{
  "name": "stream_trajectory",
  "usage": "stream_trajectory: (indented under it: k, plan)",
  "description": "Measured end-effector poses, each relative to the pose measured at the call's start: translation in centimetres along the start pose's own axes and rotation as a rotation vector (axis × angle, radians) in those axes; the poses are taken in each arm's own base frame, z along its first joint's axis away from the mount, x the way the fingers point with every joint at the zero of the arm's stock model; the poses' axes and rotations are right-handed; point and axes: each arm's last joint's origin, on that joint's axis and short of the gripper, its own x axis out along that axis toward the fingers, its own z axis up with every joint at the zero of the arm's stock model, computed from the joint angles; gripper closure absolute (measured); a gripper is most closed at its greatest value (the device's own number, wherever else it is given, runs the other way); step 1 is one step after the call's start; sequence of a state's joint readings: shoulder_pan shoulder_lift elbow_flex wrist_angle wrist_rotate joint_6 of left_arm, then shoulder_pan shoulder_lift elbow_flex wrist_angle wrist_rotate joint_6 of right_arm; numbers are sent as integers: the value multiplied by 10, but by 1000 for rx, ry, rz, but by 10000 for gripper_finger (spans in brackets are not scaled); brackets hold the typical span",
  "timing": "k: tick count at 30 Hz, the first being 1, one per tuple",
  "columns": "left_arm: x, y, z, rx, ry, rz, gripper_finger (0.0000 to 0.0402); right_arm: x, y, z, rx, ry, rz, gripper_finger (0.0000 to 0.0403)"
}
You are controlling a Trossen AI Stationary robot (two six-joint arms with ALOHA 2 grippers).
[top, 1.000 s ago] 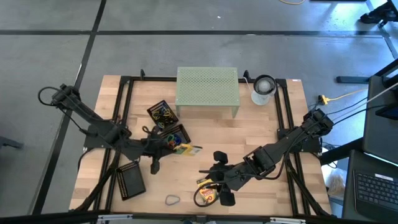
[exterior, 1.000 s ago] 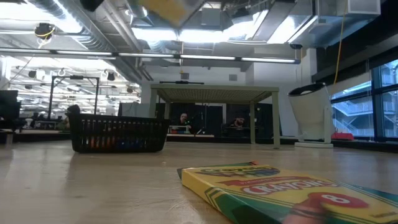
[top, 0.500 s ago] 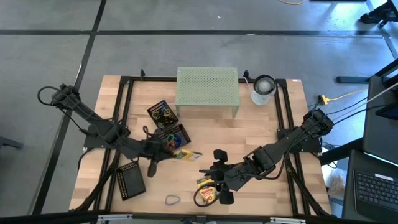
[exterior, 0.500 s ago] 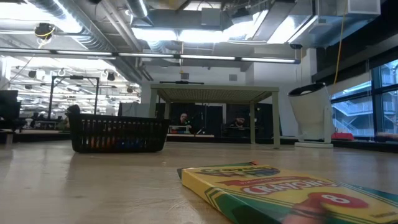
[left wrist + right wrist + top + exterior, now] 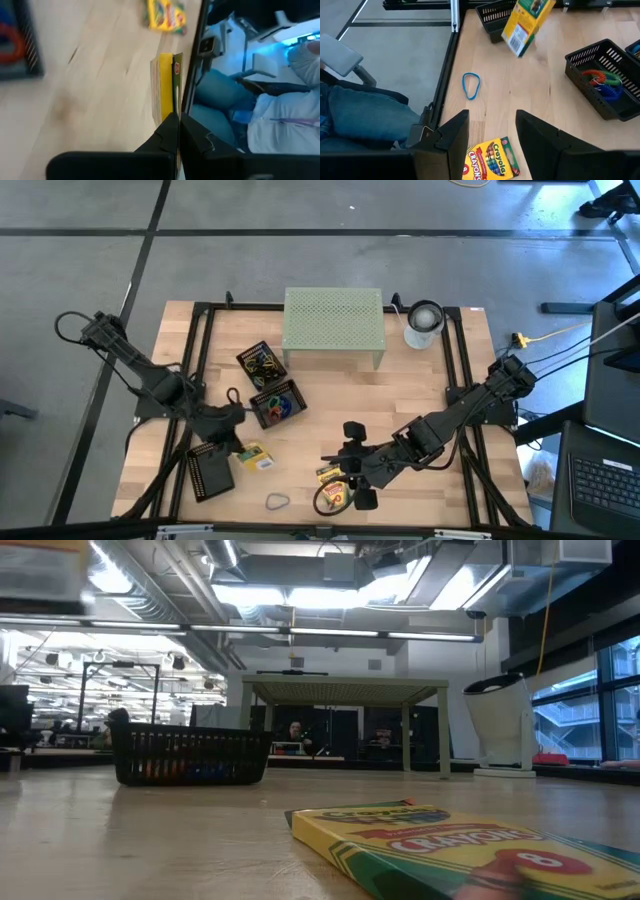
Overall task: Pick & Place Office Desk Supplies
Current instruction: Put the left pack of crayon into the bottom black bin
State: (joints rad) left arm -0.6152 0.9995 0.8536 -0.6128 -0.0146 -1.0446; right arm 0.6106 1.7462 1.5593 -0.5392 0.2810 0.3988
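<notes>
open wood at table centre (image 5: 330, 405), mesh trays (image 5: 276, 402) left, riser (image 5: 334, 328) blocking the back

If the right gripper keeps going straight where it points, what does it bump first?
Probably the crayon box lying on the table just ahead of the open right gripper. Farther along lies the blue rubber-band loop, though depth is hard to judge.
</notes>
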Motion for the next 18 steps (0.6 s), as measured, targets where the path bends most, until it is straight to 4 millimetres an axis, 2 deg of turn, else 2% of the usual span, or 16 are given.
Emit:
stream_trajectory:
  k: [9, 18]
  plan:
    - [-33, 10, -32, -144, 168, 44, 399, 3, -1, 0, 2, -15, -50, 238]
    - [-37, 18, -64, -239, 328, 260, 398, 15, 1, -6, -6, 17, -55, 238]
